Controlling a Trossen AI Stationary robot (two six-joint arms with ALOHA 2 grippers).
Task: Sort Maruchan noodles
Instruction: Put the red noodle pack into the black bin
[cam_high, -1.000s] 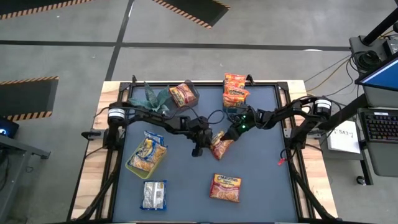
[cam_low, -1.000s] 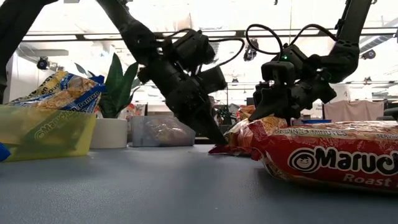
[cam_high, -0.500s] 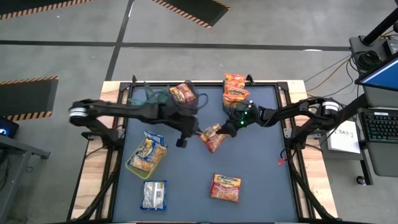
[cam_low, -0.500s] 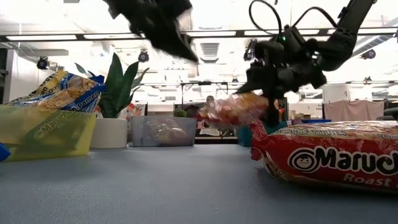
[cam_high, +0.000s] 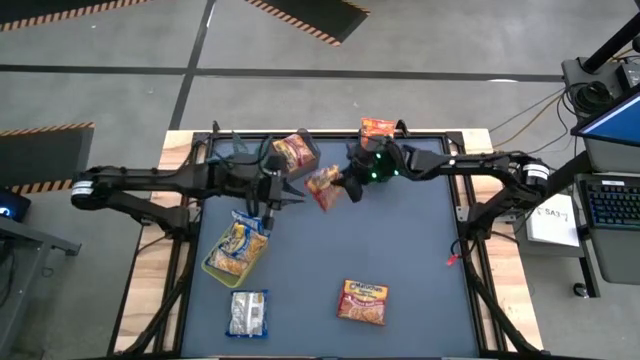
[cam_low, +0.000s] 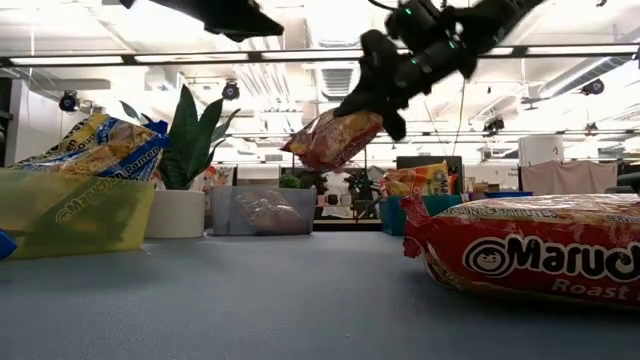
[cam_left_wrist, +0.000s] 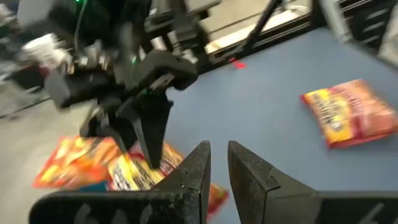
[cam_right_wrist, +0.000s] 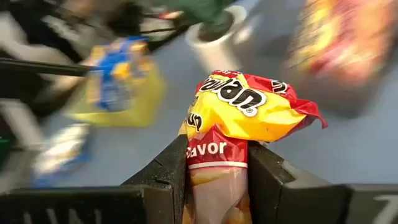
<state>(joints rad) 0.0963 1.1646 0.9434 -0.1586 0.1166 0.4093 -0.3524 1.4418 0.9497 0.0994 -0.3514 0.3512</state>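
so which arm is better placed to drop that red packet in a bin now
The right. Its gripper already holds the orange-red packet in the air, beside the clear bin that has a like packet in it. The left gripper holds nothing, its fingers nearly shut.

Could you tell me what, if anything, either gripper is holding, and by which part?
The right gripper pinches an orange-red noodle packet by one end, in the air. The left gripper holds nothing.
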